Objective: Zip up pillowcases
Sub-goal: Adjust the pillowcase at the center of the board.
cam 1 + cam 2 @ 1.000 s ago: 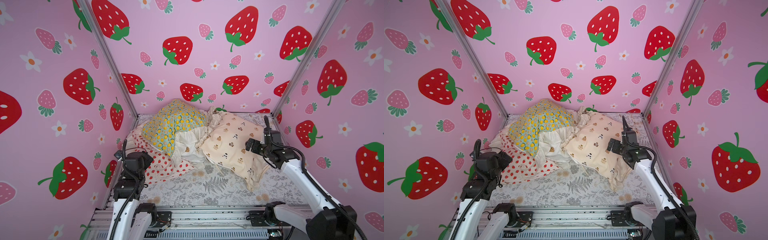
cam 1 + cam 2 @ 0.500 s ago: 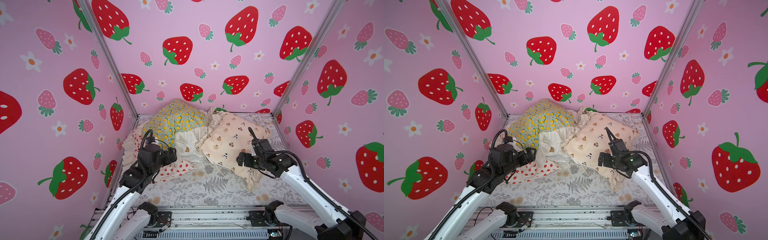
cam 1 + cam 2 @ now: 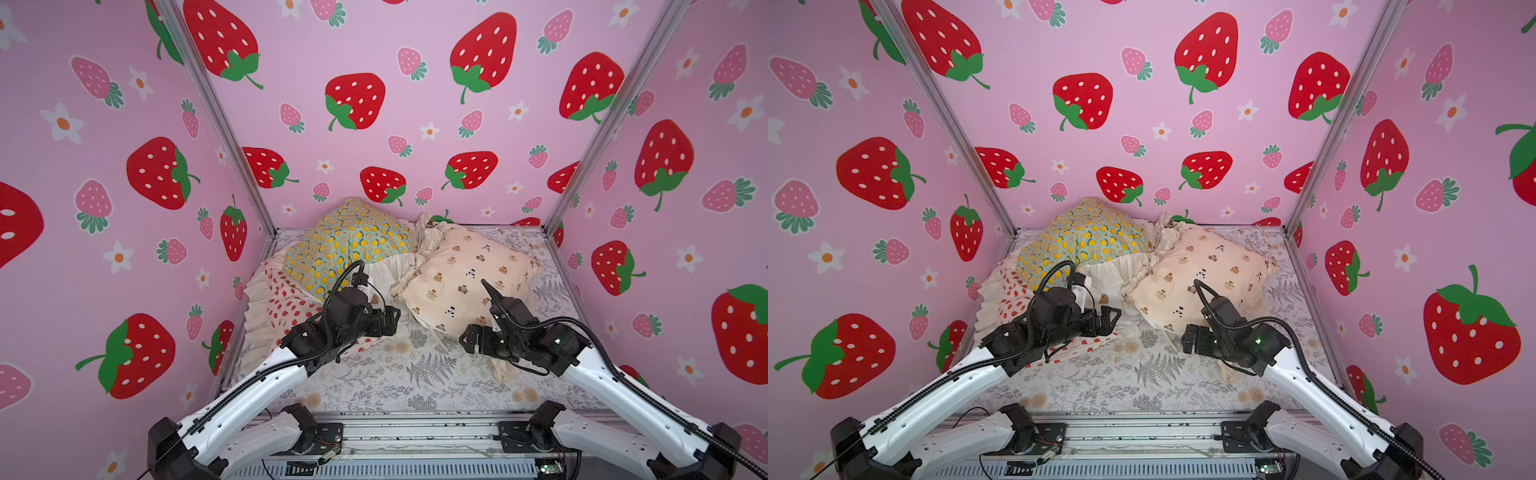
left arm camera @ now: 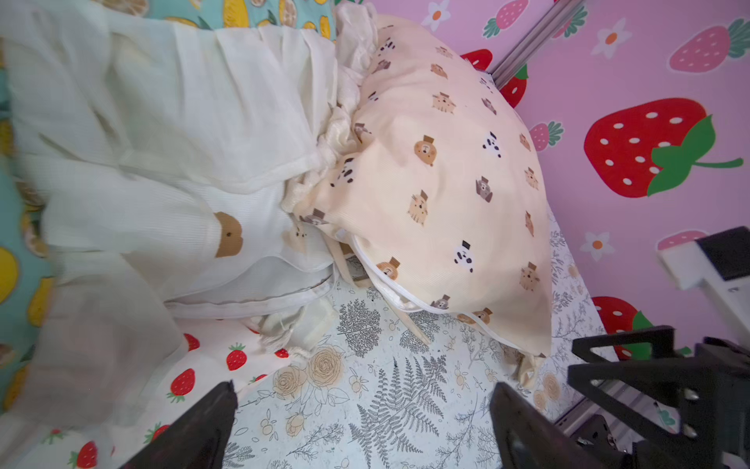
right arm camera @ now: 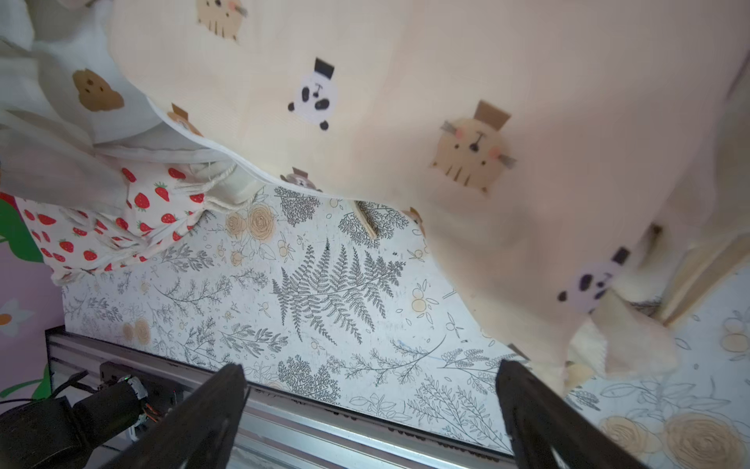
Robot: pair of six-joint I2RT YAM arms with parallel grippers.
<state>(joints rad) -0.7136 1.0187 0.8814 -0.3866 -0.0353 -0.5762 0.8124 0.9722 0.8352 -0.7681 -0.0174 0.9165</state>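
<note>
In both top views my left gripper [image 3: 392, 321] and right gripper [image 3: 467, 340] gape empty; soft cream bear pillowcase [image 3: 465, 266], pinch its piped edge [image 4: 389, 292].

walls [image 3: 415, 41] – pink strawberry print | sheet [image 3: 415, 374] – grey fern print | posts [image 3: 216, 116] – metal

A grey fern-print sheet [image 3: 415, 374] carries the strawberry pillowcase [image 3: 282, 307] and the cream bear pillowcase [image 3: 465, 266].

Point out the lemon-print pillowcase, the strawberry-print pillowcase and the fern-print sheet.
lemon-print pillowcase [image 3: 353, 243]: in a top view, middle of its printed face.
strawberry-print pillowcase [image 3: 284, 305]: in a top view, printed panel beside its ruffle.
fern-print sheet [image 5: 324, 284]: right wrist view, the large fern leaf.
</note>
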